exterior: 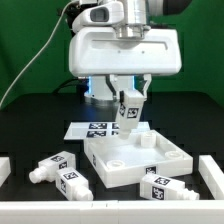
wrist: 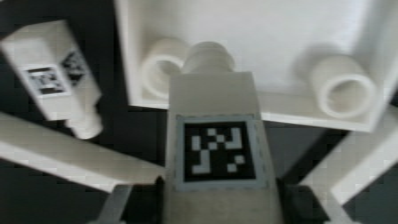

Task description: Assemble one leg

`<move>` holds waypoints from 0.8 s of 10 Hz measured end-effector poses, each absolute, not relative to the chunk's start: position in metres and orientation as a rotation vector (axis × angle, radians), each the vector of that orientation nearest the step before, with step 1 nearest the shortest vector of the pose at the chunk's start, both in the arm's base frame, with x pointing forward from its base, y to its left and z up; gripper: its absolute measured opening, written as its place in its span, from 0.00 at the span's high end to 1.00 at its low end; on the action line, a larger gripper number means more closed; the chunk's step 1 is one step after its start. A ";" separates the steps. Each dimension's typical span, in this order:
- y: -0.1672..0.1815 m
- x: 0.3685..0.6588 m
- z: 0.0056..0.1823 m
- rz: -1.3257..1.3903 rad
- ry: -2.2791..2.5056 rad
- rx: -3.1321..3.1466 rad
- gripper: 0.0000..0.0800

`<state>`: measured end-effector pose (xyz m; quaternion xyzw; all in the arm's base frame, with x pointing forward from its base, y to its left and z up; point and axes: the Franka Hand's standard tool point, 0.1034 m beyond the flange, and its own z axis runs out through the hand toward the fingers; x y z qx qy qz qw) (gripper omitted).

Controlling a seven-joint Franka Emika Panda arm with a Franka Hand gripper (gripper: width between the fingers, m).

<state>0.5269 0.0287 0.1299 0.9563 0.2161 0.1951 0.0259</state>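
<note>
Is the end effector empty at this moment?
No, the end effector grips a leg over the large white block.

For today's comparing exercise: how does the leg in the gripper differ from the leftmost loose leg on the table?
The held leg is roughly upright; the loose leg lies on its side. The held leg is clamped in the gripper above the white block; the loose leg rests free on the table. Both are white posts with tags.
</note>
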 end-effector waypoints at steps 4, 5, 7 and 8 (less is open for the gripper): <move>0.043 0.524 0.127 0.793 0.570 2.924 0.65; 0.062 0.527 0.128 0.801 0.564 2.951 0.65; 0.098 0.533 0.132 0.822 0.531 3.007 0.65; 0.110 0.533 0.133 0.829 0.553 3.010 0.65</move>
